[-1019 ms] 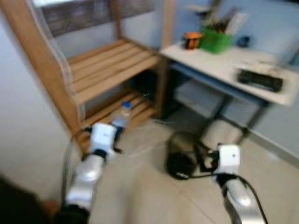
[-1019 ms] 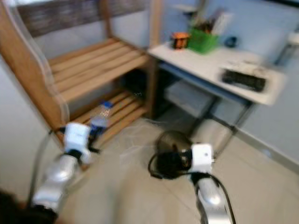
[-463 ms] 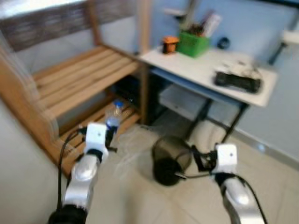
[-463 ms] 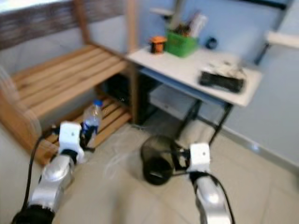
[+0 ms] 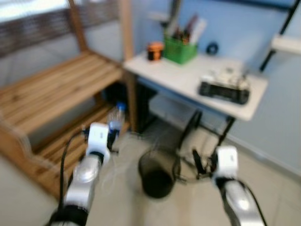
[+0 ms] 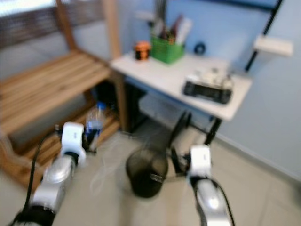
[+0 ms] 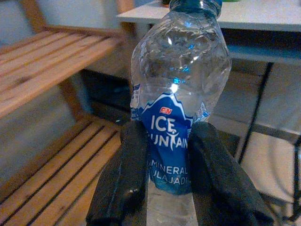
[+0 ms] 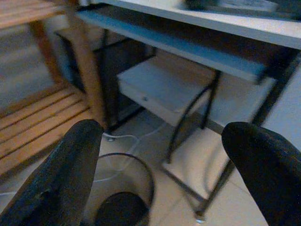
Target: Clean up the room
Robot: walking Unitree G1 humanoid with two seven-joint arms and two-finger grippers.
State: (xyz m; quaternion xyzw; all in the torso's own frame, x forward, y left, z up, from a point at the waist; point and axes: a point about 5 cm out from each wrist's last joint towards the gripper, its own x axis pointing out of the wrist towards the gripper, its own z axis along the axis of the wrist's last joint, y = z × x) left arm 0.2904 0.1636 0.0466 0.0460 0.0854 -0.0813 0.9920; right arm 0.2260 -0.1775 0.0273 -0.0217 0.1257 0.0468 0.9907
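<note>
Left gripper (image 7: 164,188): clamped on the water bottle (image 7: 176,94), beside the wooden shelf (image 5: 51,89).
Right gripper (image 8: 164,155): spread, empty.
Risk: you may miss the bin (image 5: 157,174); the bottle falls outside.

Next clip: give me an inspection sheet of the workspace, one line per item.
Surface: pale tiled floor.
Job's things: water bottle, blue label and cap, upright in the left gripper; black mesh bin on the floor between the arms.
Clutter: on the white desk, a green pen holder, an orange and black object, a black device.
Grippers: left gripper shut on the bottle's label; right gripper open, nothing between its fingers, to the right of the bin.
Cables: a pale cable on the floor under the desk.
Surroundings: wooden slatted shelf, blue wall.
</note>
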